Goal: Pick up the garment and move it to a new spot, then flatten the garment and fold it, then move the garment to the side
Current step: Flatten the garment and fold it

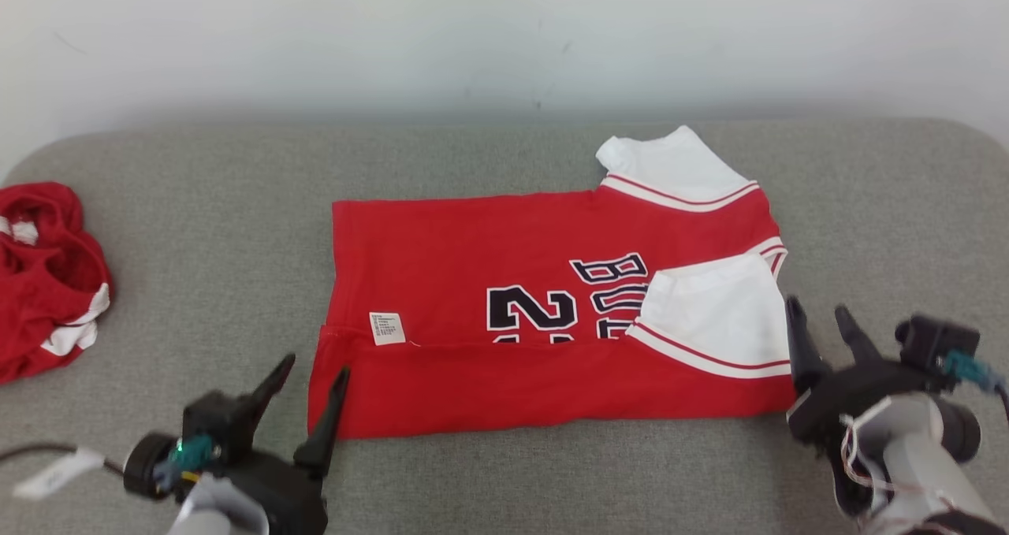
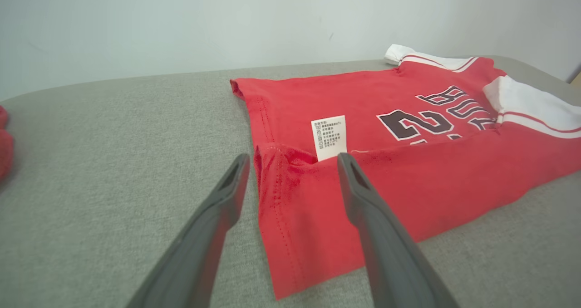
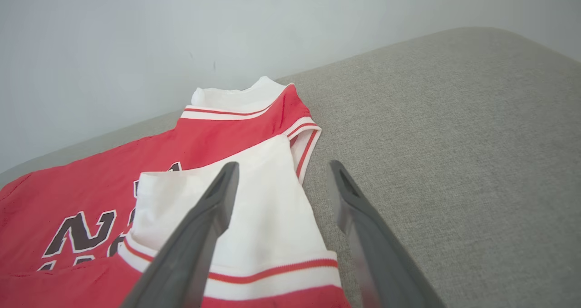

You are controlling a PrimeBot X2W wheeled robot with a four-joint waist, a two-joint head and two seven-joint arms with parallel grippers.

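Left gripper point(image 1: 315, 364) lower left & right gripper point(image 1: 816, 306) lower right, both spread w/ nothing held; folded flap of red jersey point(image 1: 473, 243) may unfold if snagged.

plain pale wall point(image 1: 504, 31), grey fabric surface point(image 1: 197, 204) with rounded corners, soft even light

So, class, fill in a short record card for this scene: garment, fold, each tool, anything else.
Garment: red jersey with dark lettering, on grey padded surface
Fold: near long edge turned over the front, near white sleeve lying on top
Label: white care label at the fold line
Left tool: open, empty, at the hem corner
Right tool: open, empty, beside the folded sleeve
Other: crumpled red garment at far left
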